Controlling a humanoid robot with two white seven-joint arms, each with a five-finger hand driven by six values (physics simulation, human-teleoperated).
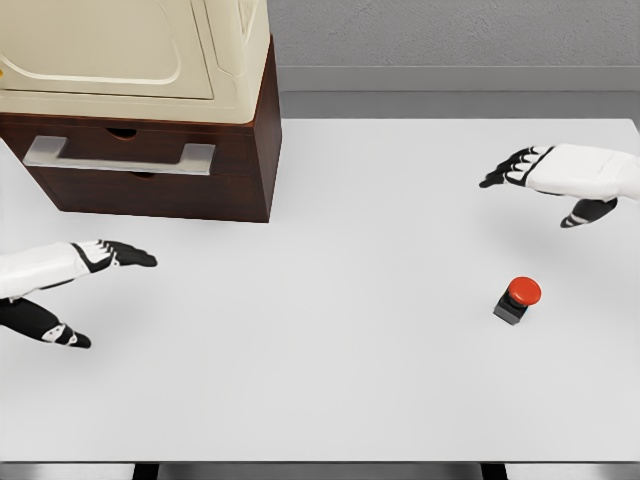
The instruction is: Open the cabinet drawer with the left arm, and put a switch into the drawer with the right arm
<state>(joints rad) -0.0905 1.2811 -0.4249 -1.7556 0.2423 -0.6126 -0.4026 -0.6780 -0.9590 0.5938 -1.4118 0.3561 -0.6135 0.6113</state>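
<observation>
A dark wooden cabinet stands at the table's back left, its drawer shut behind a flat silver handle. The switch, a red round button on a small black base, sits on the table at the right. My left hand hovers low at the left edge, well below the handle, fingers spread and holding nothing. At the right edge my right hand hangs above and behind the switch, fingers extended and empty.
A cream appliance with a door rests on top of the cabinet. The white table runs to a grey wall at the back, and its front edge shows at the bottom.
</observation>
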